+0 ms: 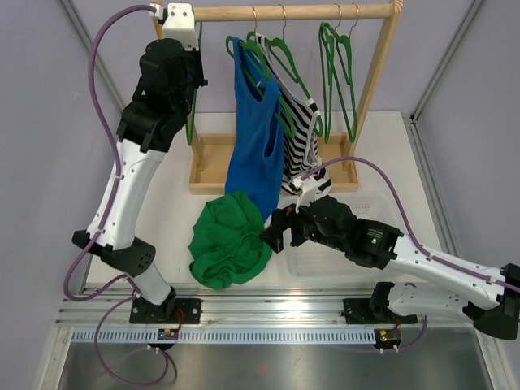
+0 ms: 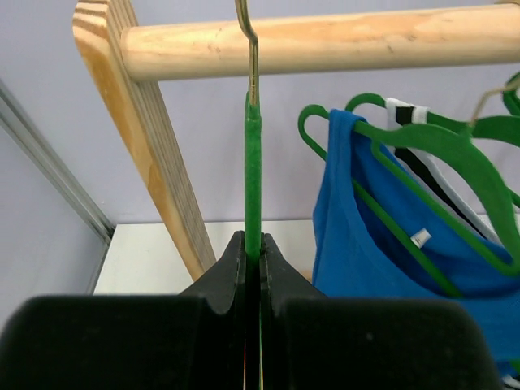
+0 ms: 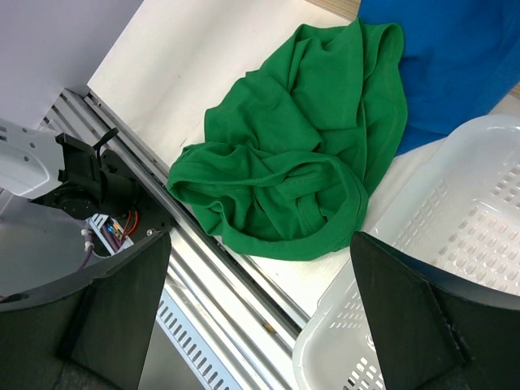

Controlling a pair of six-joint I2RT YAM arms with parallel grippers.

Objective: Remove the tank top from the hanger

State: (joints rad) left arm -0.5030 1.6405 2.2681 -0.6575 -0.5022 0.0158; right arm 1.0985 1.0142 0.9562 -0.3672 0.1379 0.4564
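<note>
A green tank top point(image 1: 229, 241) lies crumpled on the table, near the front edge; it also shows in the right wrist view point(image 3: 301, 162). My left gripper point(image 1: 193, 85) is up at the left end of the wooden rail point(image 1: 292, 12). In the left wrist view this gripper point(image 2: 253, 253) is shut on a bare green hanger point(image 2: 253, 162), whose hook is over the rail point(image 2: 325, 41). My right gripper point(image 1: 272, 234) is open and empty, just right of the green tank top; in its own view it point(image 3: 260, 317) hovers over the table's front edge.
A blue tank top point(image 1: 254, 138) and a striped one point(image 1: 302, 142) hang on green hangers on the rail. Bare green hangers point(image 1: 337, 73) hang at the right. A white basket point(image 1: 370, 207) stands under my right arm, its rim in the right wrist view point(image 3: 439, 268).
</note>
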